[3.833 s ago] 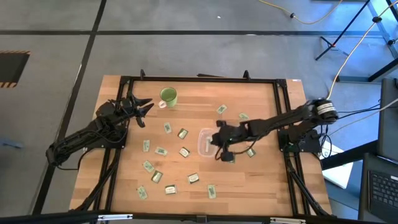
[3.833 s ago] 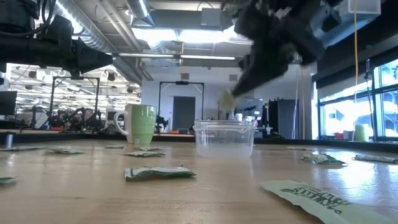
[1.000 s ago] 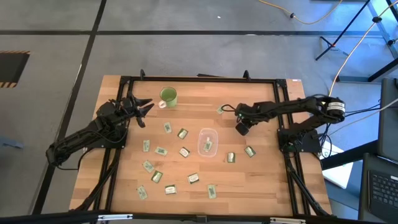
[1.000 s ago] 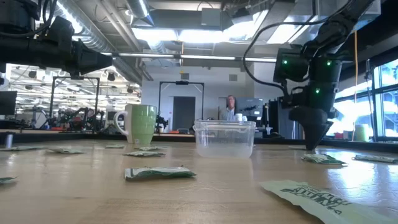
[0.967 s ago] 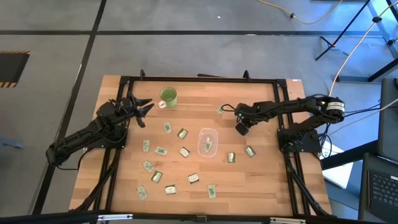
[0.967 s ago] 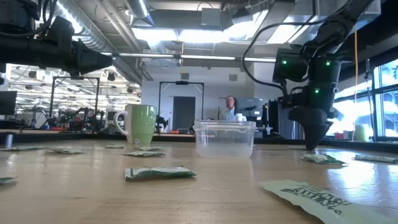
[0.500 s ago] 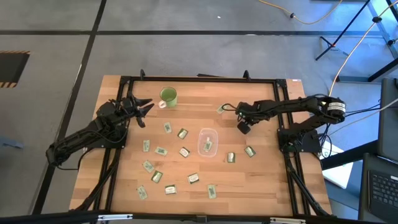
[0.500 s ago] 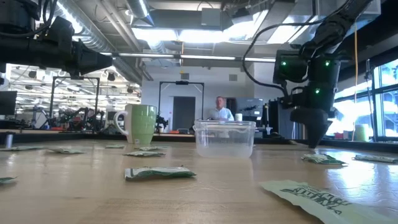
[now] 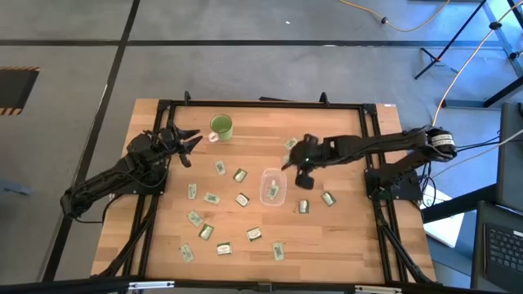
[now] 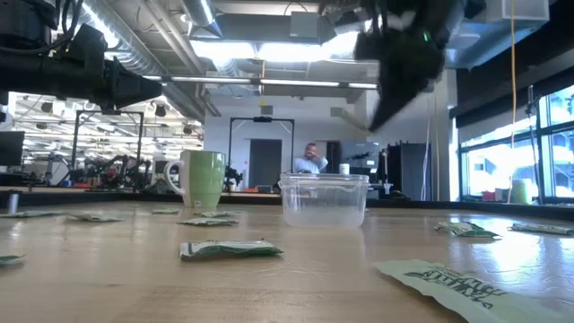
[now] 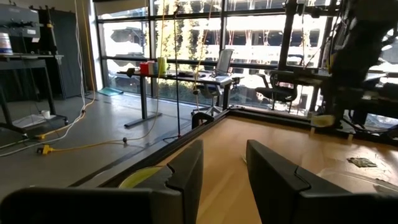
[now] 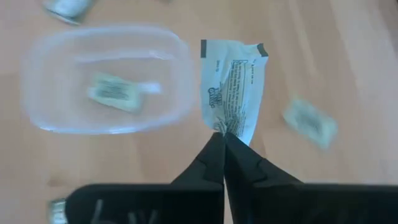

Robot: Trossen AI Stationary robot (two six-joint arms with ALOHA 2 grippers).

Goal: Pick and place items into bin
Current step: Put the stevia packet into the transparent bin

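Note:
My right gripper [image 9: 296,166] is shut on a whitish packet [image 12: 231,93] and hovers above the table, just beyond the right rim of the clear bin [image 9: 272,186]. One packet [image 12: 118,92] lies flat in the bin [image 12: 106,78]. In the low view this gripper [image 10: 401,76] is high above the bin [image 10: 325,199]. Several green and whitish packets [image 9: 211,198] lie flat on the wood. My left gripper [image 9: 186,143] waits open at the table's far left, near the green mug [image 9: 221,126]. My right gripper pinches the packet between its two fingertips [image 12: 214,149] at the middle of one short edge [image 12: 225,129], coming from above and pointing down. The packet is lifted clear of the table and hangs below the fingers, over the wood beside the bin's rim.
Packets lie close to the bin on its near right side [image 9: 303,206] [image 9: 328,198] and on its left [image 9: 242,198]. The mug [image 10: 204,179] stands at the far left. A black frame [image 9: 368,131] borders the table. A person [image 10: 311,159] is in the room beyond.
My right gripper has risen from the table to the right of the bin, where it stood low with its fingers down, and has swung left toward the bin with a packet in its fingers. The person in the background has walked leftward.

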